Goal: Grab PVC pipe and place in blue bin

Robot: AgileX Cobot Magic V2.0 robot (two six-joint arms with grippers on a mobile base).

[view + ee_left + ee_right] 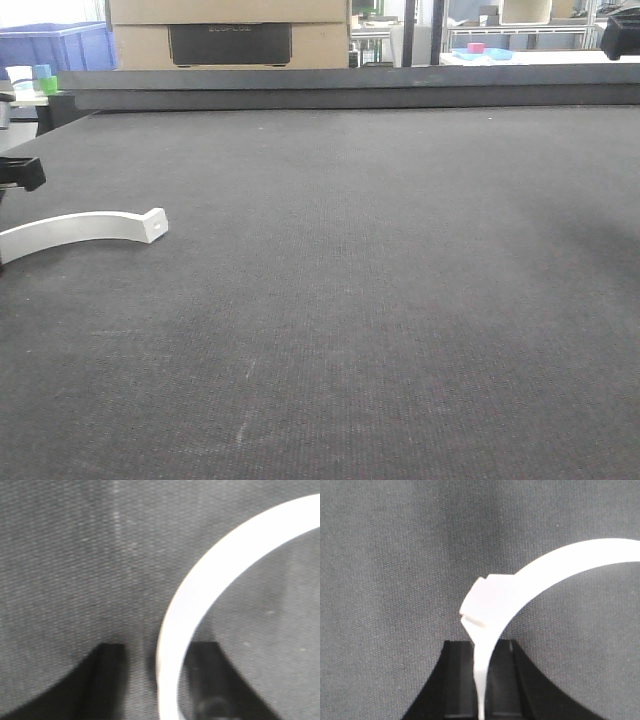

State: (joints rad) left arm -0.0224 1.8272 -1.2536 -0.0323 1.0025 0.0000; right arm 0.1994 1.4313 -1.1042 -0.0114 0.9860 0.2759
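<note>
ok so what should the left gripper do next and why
Probably just close the left gripper. The PVC pipe runs between its fingers, against one of them, while a strip of mat shows beside the other, so nothing looks clamped yet. Closing should secure it before any lift. The right gripper looks clamped on a second white piece.

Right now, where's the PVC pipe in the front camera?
In the front view, the PVC pipe is at the mat's far left, below the left gripper, squared end pointing right.
</note>
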